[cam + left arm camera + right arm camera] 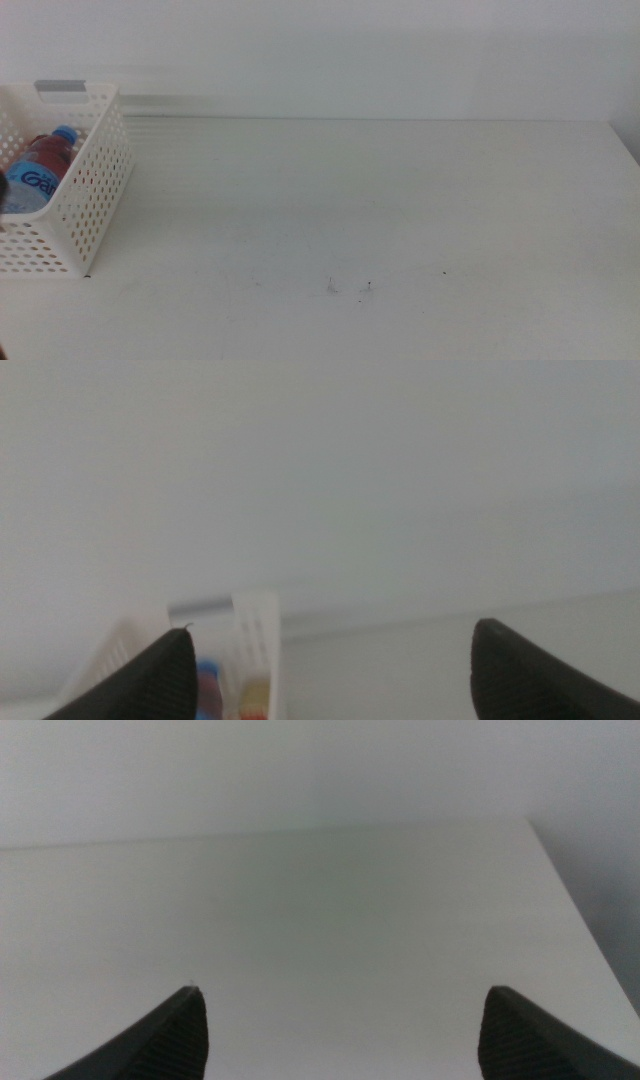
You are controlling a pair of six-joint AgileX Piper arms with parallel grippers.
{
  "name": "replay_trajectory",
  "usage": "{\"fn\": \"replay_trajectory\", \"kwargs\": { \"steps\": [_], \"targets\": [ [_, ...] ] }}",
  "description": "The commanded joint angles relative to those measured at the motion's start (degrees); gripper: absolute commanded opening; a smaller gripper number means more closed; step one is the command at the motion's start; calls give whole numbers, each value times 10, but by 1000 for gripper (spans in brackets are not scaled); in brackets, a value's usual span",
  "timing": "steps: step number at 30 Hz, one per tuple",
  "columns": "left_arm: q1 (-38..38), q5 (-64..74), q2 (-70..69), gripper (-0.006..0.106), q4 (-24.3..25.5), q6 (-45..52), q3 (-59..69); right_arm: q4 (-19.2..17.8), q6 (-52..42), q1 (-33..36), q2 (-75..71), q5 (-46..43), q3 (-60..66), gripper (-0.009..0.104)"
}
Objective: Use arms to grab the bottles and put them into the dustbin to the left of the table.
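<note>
The white perforated dustbin [70,200] stands at the table's left edge in the middle view, a grey tab on its rim. Inside it lie the clear water bottle with blue cap and label [35,180] and the red can [45,155] behind it. The left wrist view shows the dustbin [250,650] blurred, with blue, red and yellow colours inside. My left gripper [330,665] is open and holds nothing, pulled back from the dustbin. My right gripper [340,1030] is open over bare table [320,920]. Only a sliver of my left arm shows in the middle view.
The white table [380,220] carries only a few small dark specks [365,288] near its front middle. Its right edge shows at the far right, and a pale wall rises behind it.
</note>
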Motion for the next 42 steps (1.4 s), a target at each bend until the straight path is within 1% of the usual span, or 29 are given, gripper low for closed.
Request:
{"fn": "replay_trajectory", "kwargs": {
  "steps": [1,4,9,12,15,18,42],
  "targets": [
    [-4,-12,-41,94,-17,-5,54,0,-5,-25,-62,-8,72,86],
    [-4,-12,-95,94,-17,-5,108,0,-5,-29,-139,-8,139,86],
    [-4,-12,-166,94,-17,-5,176,-43,-5,-29,-242,-3,196,86],
    [-4,-12,-185,94,-17,-5,204,-46,-5,-29,-282,-2,201,86],
    [-4,-19,-190,94,-17,-5,225,-36,-5,-29,-284,-3,204,86],
    [-4,10,-190,94,-18,-5,225,-39,-5,-29,-284,-5,204,86],
    [-4,-33,-190,94,-17,-5,225,-40,-5,-29,-284,-4,215,86]
  ]
}}
